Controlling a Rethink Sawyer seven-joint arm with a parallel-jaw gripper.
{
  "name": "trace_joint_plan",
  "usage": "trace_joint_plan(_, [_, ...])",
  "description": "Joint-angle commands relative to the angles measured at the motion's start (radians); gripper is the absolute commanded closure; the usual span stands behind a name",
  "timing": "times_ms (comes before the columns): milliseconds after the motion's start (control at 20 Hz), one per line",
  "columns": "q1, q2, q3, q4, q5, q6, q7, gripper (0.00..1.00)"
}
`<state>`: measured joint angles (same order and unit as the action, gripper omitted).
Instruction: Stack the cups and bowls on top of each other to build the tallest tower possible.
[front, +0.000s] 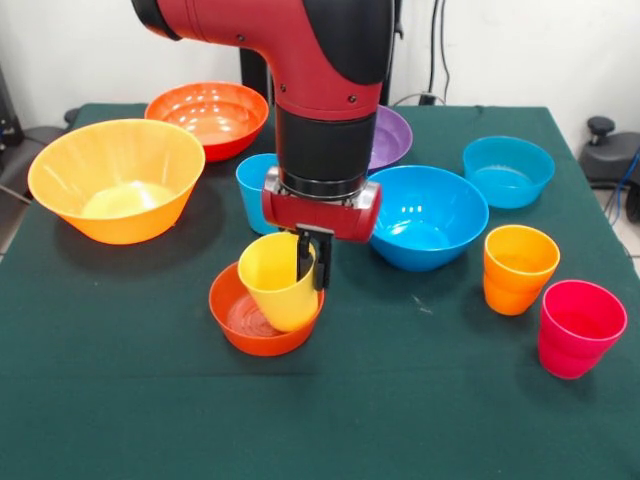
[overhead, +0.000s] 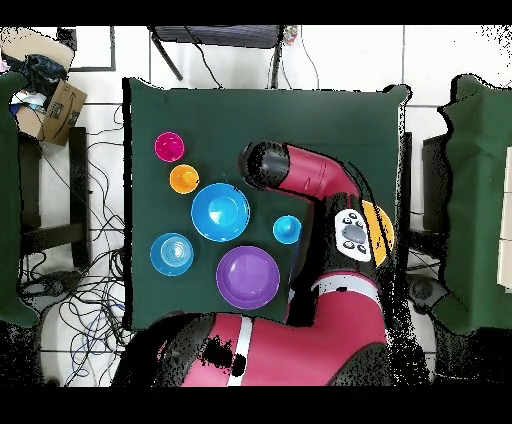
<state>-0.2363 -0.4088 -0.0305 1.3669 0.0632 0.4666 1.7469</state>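
My gripper is shut on the rim of the yellow cup, one finger inside it and one outside. The cup hangs tilted, its base down in the small red-orange bowl at the table's front middle. The blue cup stands just behind, partly hidden by the arm; it also shows in the overhead view. The orange cup and pinkish red cup stand upright at the right. In the overhead view the arm hides the gripper, yellow cup and small bowl. No tower stands.
The large light orange bowl and medium red-orange bowl sit at the left. The purple bowl, large blue bowl and small teal-blue bowl sit at the right, behind the two cups.
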Motion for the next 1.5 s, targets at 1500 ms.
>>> trace_joint_plan(1500, [0.006, 0.097, 0.121, -0.109, -0.015, -0.09, 0.063, 1.0])
